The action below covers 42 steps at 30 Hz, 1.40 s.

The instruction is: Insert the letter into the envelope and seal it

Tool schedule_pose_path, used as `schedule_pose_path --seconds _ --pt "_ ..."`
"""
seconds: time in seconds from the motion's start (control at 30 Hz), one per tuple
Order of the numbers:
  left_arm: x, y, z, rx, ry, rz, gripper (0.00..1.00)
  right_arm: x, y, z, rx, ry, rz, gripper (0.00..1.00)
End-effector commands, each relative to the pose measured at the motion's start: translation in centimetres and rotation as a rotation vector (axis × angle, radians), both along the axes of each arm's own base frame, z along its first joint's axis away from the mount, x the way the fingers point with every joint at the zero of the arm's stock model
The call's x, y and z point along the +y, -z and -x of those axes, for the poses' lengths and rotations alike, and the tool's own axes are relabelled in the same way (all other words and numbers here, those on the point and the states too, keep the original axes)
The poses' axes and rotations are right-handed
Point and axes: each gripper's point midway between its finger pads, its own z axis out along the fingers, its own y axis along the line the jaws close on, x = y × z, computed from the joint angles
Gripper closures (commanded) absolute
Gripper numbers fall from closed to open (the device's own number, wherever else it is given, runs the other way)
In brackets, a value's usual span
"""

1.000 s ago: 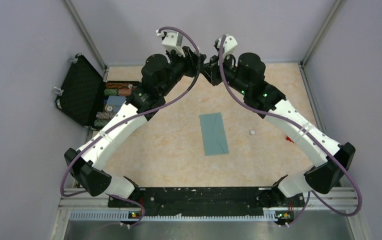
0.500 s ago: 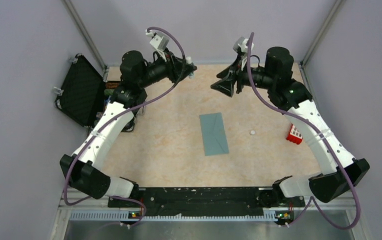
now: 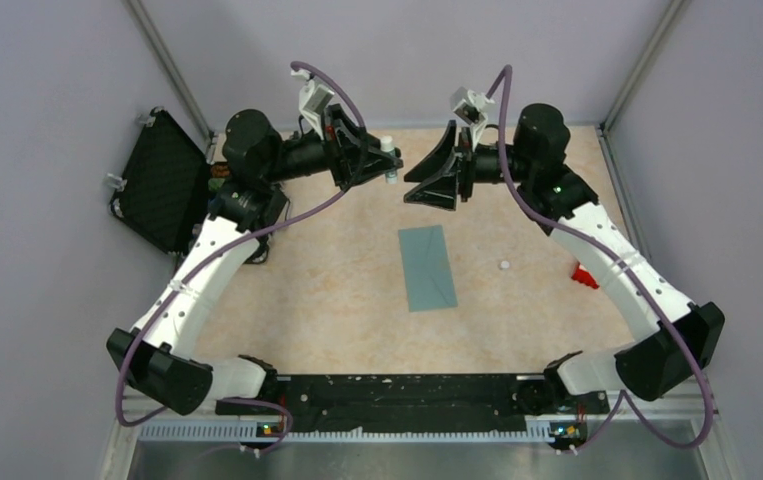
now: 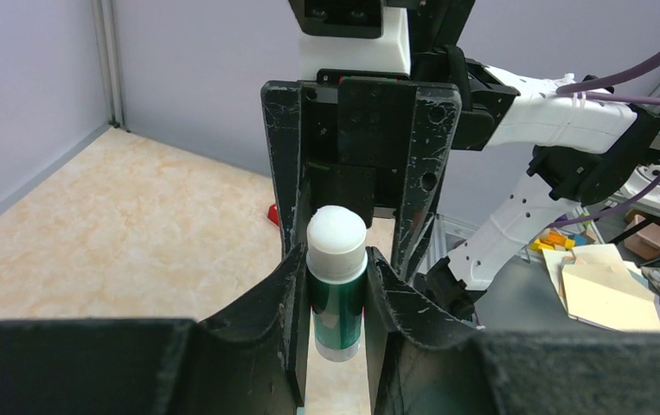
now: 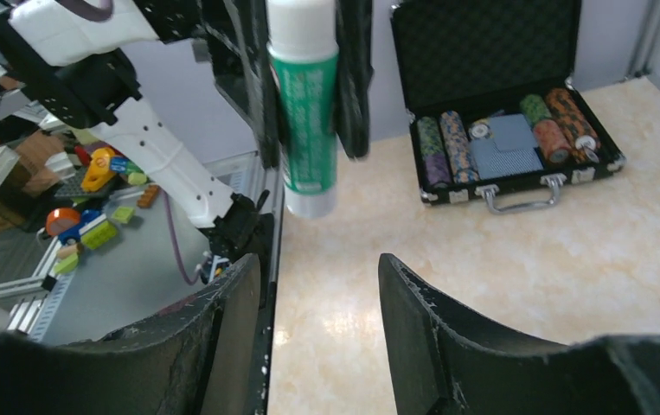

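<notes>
The teal envelope (image 3: 428,267) lies flat in the middle of the table, flap seams facing up. The letter is out of view. My left gripper (image 3: 381,160) is raised at the back and shut on a green glue stick (image 4: 336,290) with a white cap, held crosswise between the fingers. My right gripper (image 3: 419,180) hovers opposite it, a short gap away, open with nothing between its fingers (image 5: 231,303). In the right wrist view the glue stick (image 5: 303,104) hangs just beyond the open jaws. Both grippers are well above and behind the envelope.
An open black case (image 3: 162,180) with poker chips (image 5: 508,138) stands at the back left. A small white object (image 3: 503,266) lies right of the envelope, and a red object (image 3: 584,274) sits under the right arm. Grey walls close in three sides.
The two grippers, together at the back centre a second ago, have drawn apart. The right gripper has opened and now faces the left, which still holds the glue stick.
</notes>
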Motion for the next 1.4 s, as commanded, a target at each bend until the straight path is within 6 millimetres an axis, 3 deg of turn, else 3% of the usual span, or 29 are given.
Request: schedule_pose_path --seconds 0.0,0.2,0.47,0.57,1.03,1.1,1.2,1.3,1.37 --pt "-0.5 -1.5 0.4 -0.030 0.019 0.032 1.00 1.3 -4.1 1.7 -0.056 -0.101 -0.083 0.49" --pt "-1.0 -1.5 0.1 -0.030 0.023 0.033 1.00 2.3 -4.3 1.6 -0.031 -0.104 -0.088 0.55" --pt "-0.9 -1.7 -0.6 -0.039 -0.021 0.051 1.00 2.7 -4.1 0.7 -0.012 -0.068 -0.078 0.73" --pt "-0.9 -1.8 -0.8 -0.037 -0.028 0.054 1.00 2.6 -3.7 0.4 0.001 -0.044 -0.072 0.75" --pt "-0.8 -1.7 -1.5 -0.028 -0.068 0.051 1.00 2.2 -3.2 0.6 0.001 -0.021 -0.067 0.68" --pt "-0.8 -1.6 -1.5 -0.025 -0.068 0.049 1.00 2.2 -3.2 0.5 0.001 -0.017 -0.065 0.76" --pt "-0.7 -1.6 -1.6 -0.028 -0.076 0.050 1.00 2.2 -3.0 0.3 0.001 -0.006 -0.060 0.97" --pt "-0.7 -1.2 -2.0 -0.029 -0.094 0.040 1.00 2.1 -3.4 -0.6 -0.010 0.064 -0.064 1.00" --pt "-0.3 -0.3 -4.4 -0.040 -0.234 0.016 1.00 1.2 -3.4 -3.9 -0.031 0.267 -0.035 1.00"
